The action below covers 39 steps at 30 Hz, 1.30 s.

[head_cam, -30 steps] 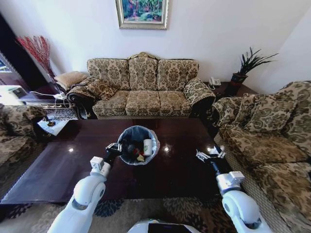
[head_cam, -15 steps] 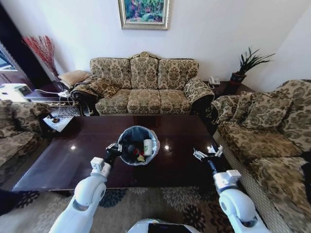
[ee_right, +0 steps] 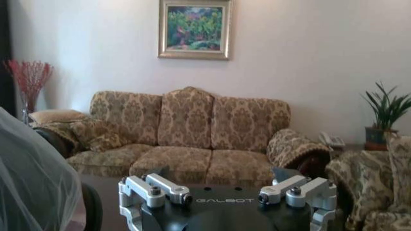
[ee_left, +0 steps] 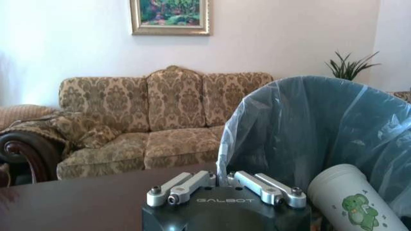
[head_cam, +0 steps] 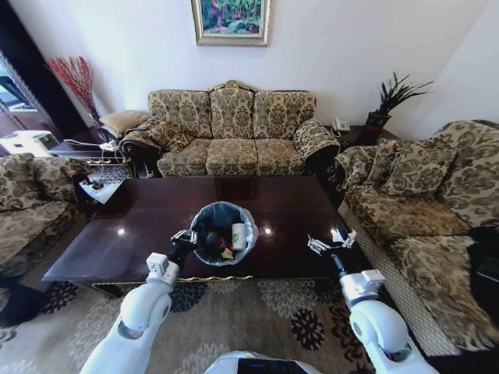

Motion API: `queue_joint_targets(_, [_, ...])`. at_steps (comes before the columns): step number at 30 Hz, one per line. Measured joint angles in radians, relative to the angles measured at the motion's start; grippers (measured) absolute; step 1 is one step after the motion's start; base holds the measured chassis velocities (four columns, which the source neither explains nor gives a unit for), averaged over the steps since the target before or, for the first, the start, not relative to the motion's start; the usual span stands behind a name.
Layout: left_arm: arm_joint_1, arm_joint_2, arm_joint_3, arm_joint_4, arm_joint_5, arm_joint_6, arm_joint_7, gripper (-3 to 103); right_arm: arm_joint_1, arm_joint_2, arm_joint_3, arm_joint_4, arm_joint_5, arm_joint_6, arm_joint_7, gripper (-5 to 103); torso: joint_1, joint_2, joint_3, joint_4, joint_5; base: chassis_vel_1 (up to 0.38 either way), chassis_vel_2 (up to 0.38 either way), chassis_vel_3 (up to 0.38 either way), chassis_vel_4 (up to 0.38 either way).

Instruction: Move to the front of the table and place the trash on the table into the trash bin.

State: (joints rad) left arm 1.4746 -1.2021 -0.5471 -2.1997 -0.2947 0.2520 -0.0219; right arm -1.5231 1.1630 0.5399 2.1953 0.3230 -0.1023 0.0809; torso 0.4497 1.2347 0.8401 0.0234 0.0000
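The trash bin (head_cam: 223,232) is seen held above the table (head_cam: 140,226), near its front edge and about midway along it, lined with a grey-blue plastic bag folded over the rim. Inside it the trash is gathered: a white paper cup (head_cam: 238,235) with a green print leans against the inner wall, with dark items and a scrap beside it. The left gripper (head_cam: 182,238) is closed on the bin's rim at the bin's left side, the bag's plastic being pinched between its fingers (ee_left: 186,185). The right gripper (head_cam: 330,241) is held above the table's right end, well apart from the bin, its fingers (ee_right: 154,187) spread and nothing between them. The glossy tabletop is bare apart from light reflections. A patterned three-seat sofa (head_cam: 231,139) stands behind the table under a framed painting (head_cam: 230,20); another sofa (head_cam: 417,202) is placed just beside the table's right end, and a potted plant (head_cam: 387,101) on a corner stand behind it
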Motion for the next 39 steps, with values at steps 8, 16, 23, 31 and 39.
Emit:
queue_joint_targets(8, [-0.006,0.016,0.023,0.016,0.007,0.0,0.003,3,0.104,-0.103,-0.08,0.077,0.066,-0.044,0.035,100,0.001,0.0,0.0,0.0003,0.0,0.015,-0.014,-0.017,0.016])
queue_joint_targets(16, [-0.056,0.1,0.093,0.08,-0.012,0.028,0.016,3,0.256,-0.368,-0.156,0.255,0.303,-0.124,0.054,100,0.0,0.0,0.0,0.0001,0.0,0.0,0.0,0.0,0.0])
queue_joint_targets(23, [-0.139,0.217,0.228,0.129,-0.093,0.057,0.021,3,0.463,-0.511,-0.284,0.311,0.557,-0.168,0.003,100,0.0,0.0,0.0,0.0002,-0.0002,0.0,0.0,0.0,0.0])
queue_joint_targets(31, [-0.205,0.254,0.286,0.14,-0.137,0.075,0.018,3,0.5,-0.508,-0.406,0.282,0.648,-0.183,-0.07,100,0.0,0.0,0.0,0.0,0.0001,0.0,0.0,0.0,0.0])
queue_joint_targets(39, [-0.222,0.243,0.292,0.136,-0.144,0.075,0.018,3,0.534,-0.453,-0.568,0.215,0.646,-0.173,-0.092,100,0.0,0.0,0.0,0.0002,-0.0001,0.0,0.0,0.0,0.0])
